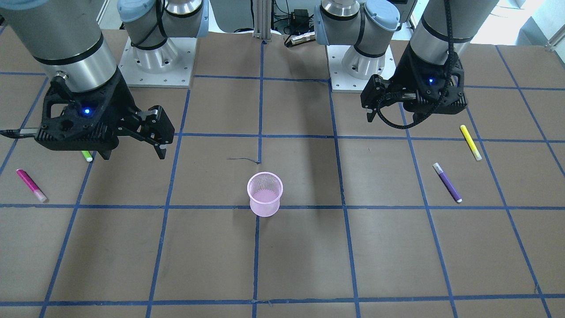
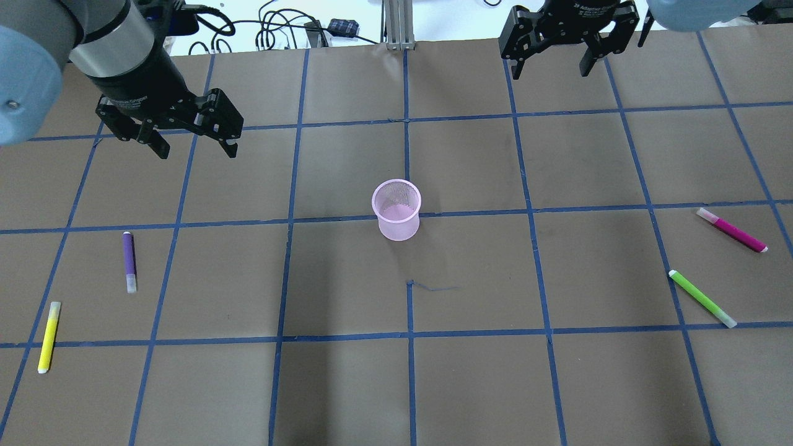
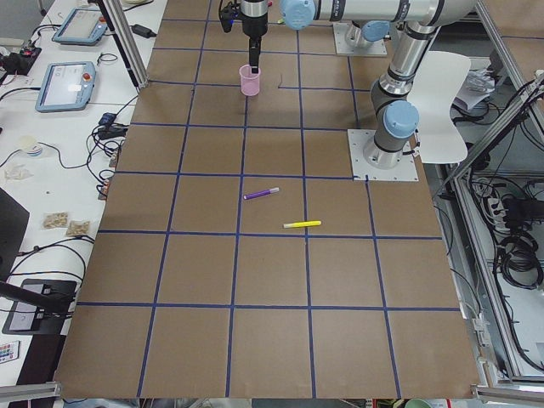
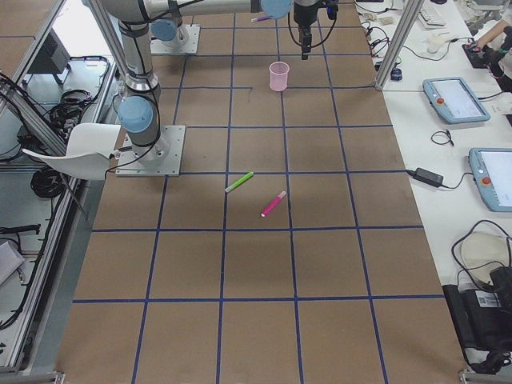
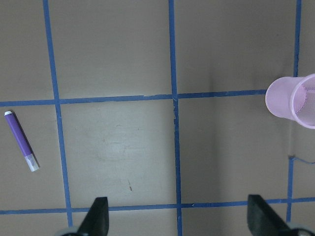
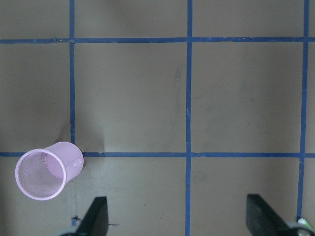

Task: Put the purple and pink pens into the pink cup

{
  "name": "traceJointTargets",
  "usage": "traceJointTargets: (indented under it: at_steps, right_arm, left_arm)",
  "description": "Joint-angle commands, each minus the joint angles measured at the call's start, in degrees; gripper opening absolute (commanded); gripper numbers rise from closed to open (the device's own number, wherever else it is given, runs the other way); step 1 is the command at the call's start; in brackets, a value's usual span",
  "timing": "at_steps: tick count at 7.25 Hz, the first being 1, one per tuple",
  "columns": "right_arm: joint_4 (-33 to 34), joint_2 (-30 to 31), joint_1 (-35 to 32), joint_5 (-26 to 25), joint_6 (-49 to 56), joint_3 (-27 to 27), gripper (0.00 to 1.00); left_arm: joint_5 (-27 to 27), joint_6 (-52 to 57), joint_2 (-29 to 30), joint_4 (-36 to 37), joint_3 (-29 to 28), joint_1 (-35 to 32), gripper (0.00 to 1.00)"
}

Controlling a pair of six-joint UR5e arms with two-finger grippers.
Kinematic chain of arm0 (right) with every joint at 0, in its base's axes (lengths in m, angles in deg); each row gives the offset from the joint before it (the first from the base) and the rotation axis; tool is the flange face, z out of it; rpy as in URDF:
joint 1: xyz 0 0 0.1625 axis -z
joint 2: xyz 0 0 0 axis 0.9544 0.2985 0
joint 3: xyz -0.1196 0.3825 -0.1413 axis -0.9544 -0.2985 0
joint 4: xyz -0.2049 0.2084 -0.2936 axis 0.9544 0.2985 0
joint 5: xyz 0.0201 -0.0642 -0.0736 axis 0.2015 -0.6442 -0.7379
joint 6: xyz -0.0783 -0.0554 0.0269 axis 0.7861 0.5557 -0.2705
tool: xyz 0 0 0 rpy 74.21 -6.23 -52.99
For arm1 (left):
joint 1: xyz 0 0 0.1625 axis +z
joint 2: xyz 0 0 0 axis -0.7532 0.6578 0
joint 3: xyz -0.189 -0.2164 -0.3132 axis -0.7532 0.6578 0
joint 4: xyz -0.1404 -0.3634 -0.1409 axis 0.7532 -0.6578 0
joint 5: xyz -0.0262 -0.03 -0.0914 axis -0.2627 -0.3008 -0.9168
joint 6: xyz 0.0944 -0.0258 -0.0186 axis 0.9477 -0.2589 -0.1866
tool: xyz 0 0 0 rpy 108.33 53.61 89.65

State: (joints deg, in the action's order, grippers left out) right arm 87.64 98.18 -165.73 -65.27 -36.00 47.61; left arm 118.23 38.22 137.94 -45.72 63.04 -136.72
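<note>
The pink mesh cup stands upright mid-table; it also shows in the front view, the left wrist view and the right wrist view. The purple pen lies flat on the robot's left side and shows in the left wrist view. The pink pen lies flat at the far right. My left gripper is open and empty, raised above the table beyond the purple pen. My right gripper is open and empty, raised above the table.
A yellow pen lies near the purple pen on the left. A green pen lies near the pink pen on the right. Brown paper with a blue tape grid covers the table. Both arm bases stand at the robot's side.
</note>
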Motion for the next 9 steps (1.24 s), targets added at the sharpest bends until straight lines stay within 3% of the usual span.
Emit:
traceJointTargets:
  at_steps: [1, 5, 6, 8, 9]
  right_arm:
    - [0.0, 0.0, 0.0, -0.1, 0.0, 0.0, 1.00]
    - [-0.6, 0.0, 2.6, -0.3, 0.6, 0.0, 1.00]
    - [-4.7, 0.2, 6.0, 0.0, 4.7, -0.1, 1.00]
    - [-6.1, -0.3, 15.8, -0.7, 26.9, 0.9, 1.00]
    - [-6.1, -0.7, 19.9, -1.0, 36.0, 3.8, 1.00]
  left_arm:
    - [0.1, 0.0, 0.0, 0.0, 0.1, 0.1, 1.00]
    - [0.0, 0.0, 0.1, 0.1, 0.1, 0.3, 1.00]
    - [0.0, 0.0, 0.1, 0.0, 0.1, 0.4, 1.00]
    - [0.1, 0.6, 0.1, 0.1, 0.1, 0.7, 1.00]
    - [0.0, 0.6, 0.1, 0.2, 0.1, 0.8, 1.00]
